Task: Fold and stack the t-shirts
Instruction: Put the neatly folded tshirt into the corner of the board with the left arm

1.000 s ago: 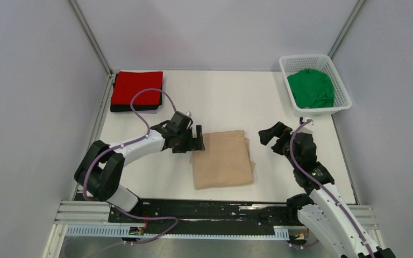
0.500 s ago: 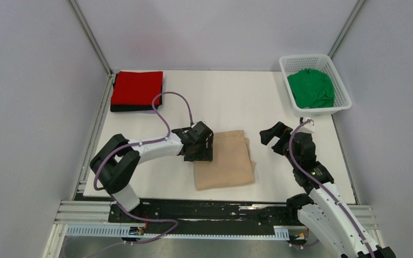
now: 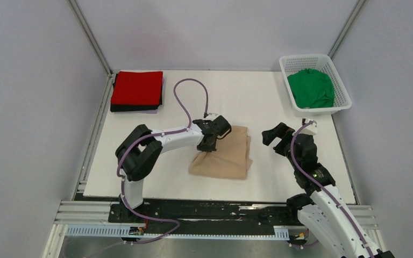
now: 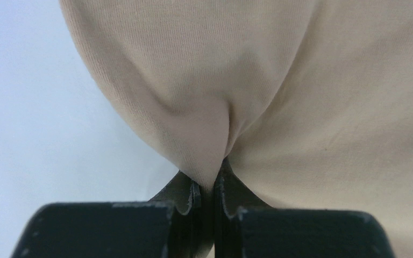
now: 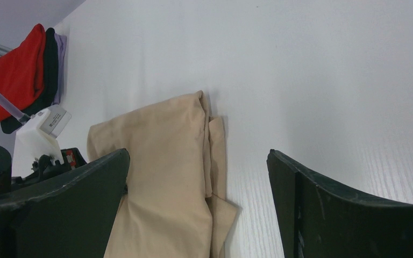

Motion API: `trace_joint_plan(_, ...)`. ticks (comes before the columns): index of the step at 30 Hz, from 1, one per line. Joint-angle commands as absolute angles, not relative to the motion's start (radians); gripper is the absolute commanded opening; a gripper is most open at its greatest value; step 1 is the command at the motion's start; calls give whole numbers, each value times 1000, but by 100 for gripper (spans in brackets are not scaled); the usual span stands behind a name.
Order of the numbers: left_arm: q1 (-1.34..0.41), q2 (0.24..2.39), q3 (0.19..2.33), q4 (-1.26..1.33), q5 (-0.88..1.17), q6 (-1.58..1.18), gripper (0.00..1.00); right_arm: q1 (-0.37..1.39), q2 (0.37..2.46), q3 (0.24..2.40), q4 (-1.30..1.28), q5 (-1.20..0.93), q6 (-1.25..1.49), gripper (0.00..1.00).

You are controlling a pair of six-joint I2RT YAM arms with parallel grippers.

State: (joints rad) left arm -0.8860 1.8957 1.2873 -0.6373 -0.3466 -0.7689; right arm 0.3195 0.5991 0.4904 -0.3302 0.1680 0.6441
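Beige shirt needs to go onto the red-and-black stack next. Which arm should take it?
Left. The left gripper is shut on the beige t-shirt at its edge, and the red t-shirt it must join lies far left, on that arm's side. The right gripper is open beside the shirt, holding nothing.

No text, label, brand or number can be read on anything.
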Motion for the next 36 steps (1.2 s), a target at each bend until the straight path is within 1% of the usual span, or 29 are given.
trace_joint_plan(1,-851,1969,1412,-816,-758,-573,0,318,587,490,-319,201,620,100)
trace_joint_plan(4,-823,1973,1464,-819,-859,-472,0,318,595,493,-319,223,610,100)
trace_joint_plan(10,-697,1955,1474,-549,-979,-115,0,318,619,498,-314,249,602,100)
trace_joint_plan(13,-636,1954,1475,-360,-953,121,0,318,631,499,-313,265,598,100)
trace_joint_plan(15,-590,1960,1482,-278,-942,226,0,318,636,500,-313,275,594,100)
trace_joint_plan(20,-470,1972,1599,-255,-868,329,0,318,659,498,-302,310,587,100)
trace_joint_plan(23,-430,1976,1648,-223,-836,421,0,318,686,504,-291,325,579,100)
trace_joint_plan(25,-407,1990,1703,-238,-826,450,0,318,710,508,-291,336,573,100)
trace_joint_plan(28,-362,2025,1814,-328,-783,457,0,318,741,515,-290,339,571,100)
trace_joint_plan(30,-346,2037,1845,-344,-786,490,0,318,756,520,-290,339,571,100)
trace_joint_plan(34,-325,2018,1839,-326,-775,574,0,318,784,523,-285,367,579,100)
trace_joint_plan(36,-312,2016,1870,-357,-754,572,0,318,801,527,-285,375,580,100)
